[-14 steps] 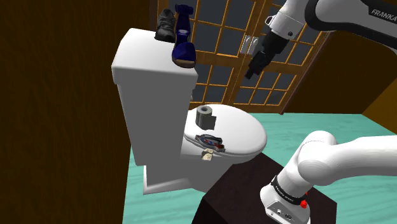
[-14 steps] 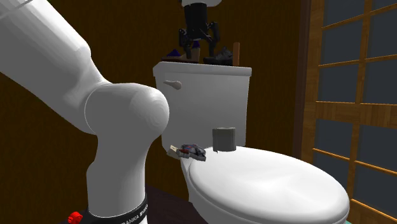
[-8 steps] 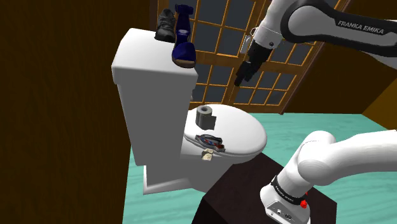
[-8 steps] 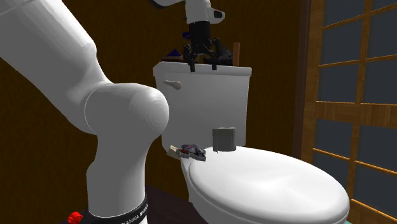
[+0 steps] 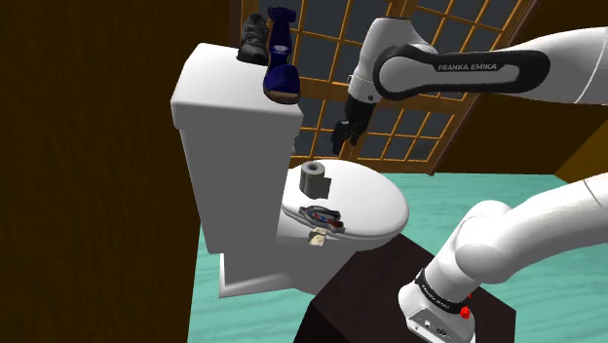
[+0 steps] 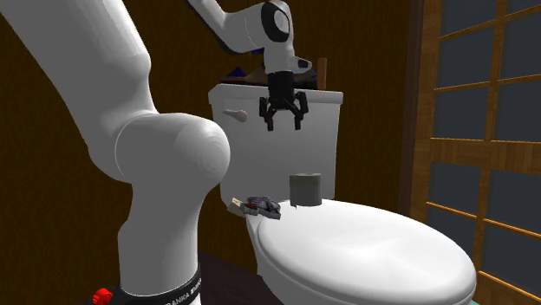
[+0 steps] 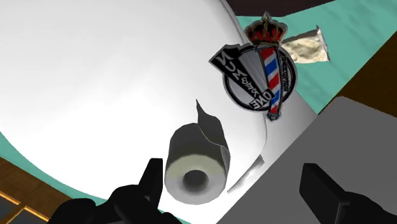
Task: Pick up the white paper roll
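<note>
Hovering over the roll (image 5: pixel 313 178) with claw (image 5: pixel 343 136) wide open, gripping nothing. Risking toppling it off the lid (image 5: pixel 375 200) by descending off-centre

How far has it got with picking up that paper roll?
Done: the gripper is nearly above the roll, which stands on the toilet lid by the tank. In hand: it hovers open, touching nothing. Left: centre over the roll, come down, close on it and lift.
</note>
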`<state>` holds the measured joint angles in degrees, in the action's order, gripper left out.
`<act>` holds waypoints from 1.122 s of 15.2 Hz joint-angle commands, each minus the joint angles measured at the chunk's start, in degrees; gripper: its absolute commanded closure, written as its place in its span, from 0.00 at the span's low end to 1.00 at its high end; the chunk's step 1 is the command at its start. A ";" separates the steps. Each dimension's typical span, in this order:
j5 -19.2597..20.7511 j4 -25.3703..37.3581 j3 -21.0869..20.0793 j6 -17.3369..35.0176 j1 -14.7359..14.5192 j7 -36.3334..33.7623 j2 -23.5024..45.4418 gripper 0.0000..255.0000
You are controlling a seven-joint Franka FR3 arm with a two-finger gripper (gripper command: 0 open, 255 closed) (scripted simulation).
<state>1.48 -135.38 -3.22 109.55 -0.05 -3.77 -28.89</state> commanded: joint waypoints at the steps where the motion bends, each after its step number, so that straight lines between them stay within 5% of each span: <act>1: 0.63 -0.28 -0.38 2.53 0.31 -0.72 3.74 0.00; 10: 4.22 2.00 -1.95 11.25 1.28 -5.30 21.57 0.00; 17: 4.95 -0.51 -1.96 16.78 1.36 -6.17 24.65 0.00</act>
<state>6.31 -135.65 -5.13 125.50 1.33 -9.72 -4.83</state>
